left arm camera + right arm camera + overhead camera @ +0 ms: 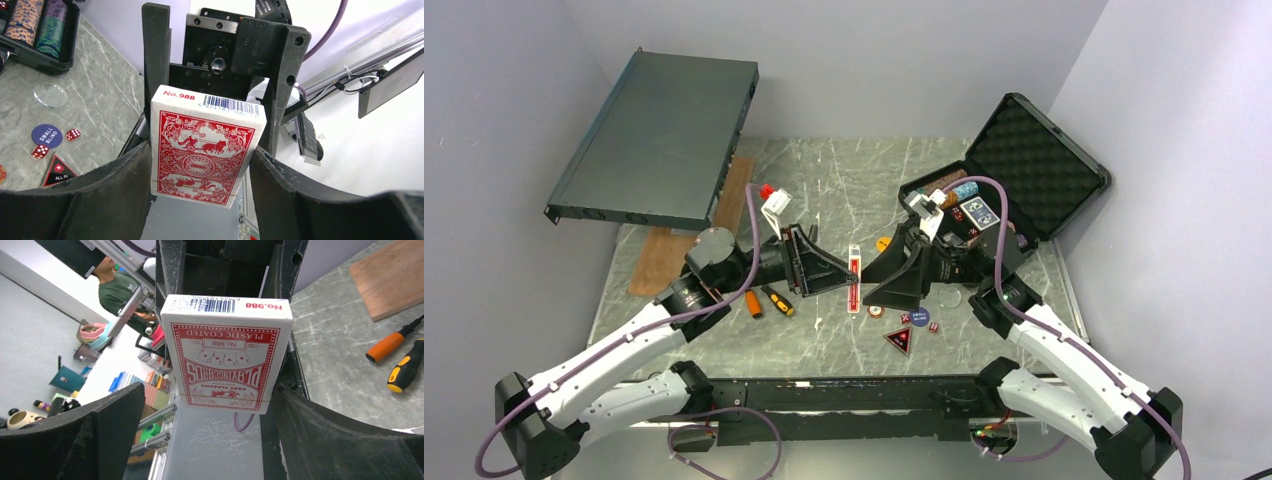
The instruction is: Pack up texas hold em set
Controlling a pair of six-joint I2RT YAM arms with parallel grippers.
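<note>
Left jaws grasp the red deck (202,150), right jaws released; case (1034,165) at two o'clock partly packed, dice (73,134) outside.

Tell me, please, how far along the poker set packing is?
Done: chip stacks and the blue deck sit in the open case. In hand: the left gripper clamps the red deck, with the right gripper open around it. Remaining: dice, small blind button and all-in marker lie loose outside; then closing the case.
</note>
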